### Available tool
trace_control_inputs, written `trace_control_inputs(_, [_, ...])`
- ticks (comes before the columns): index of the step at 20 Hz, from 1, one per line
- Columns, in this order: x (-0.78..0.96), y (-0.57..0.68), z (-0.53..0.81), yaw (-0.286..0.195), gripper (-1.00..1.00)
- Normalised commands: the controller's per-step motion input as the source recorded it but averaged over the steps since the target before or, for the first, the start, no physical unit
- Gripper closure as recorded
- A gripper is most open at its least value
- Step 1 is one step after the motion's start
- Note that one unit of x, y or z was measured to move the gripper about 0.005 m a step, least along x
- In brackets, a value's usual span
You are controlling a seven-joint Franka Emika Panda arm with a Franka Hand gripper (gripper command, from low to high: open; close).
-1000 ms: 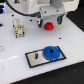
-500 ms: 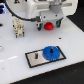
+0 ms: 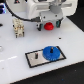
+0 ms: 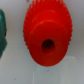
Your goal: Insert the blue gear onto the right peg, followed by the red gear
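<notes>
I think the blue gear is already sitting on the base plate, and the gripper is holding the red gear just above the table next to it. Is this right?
Not quite. The blue gear does sit on the base plate, but the red gear is not held beside it. The exterior view shows the open gripper lowered around it on the table, far behind the plate.

**Two cameras, one shared gear**

Exterior view: raised, looking down and across the white table [image 3: 12,55], fairly near, arm at top. Wrist view: pressed very close, facing the red gear [image 4: 47,32], filling the picture. Shared: the red gear [image 3: 49,26], a green gripper finger and the white table.
</notes>
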Motion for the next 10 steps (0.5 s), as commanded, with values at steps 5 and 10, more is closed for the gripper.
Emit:
trace_control_inputs(5, [-0.01,0.02,0.03,0.0,1.0])
trace_control_inputs(10, [-0.04,0.03,0.08,0.0,1.0])
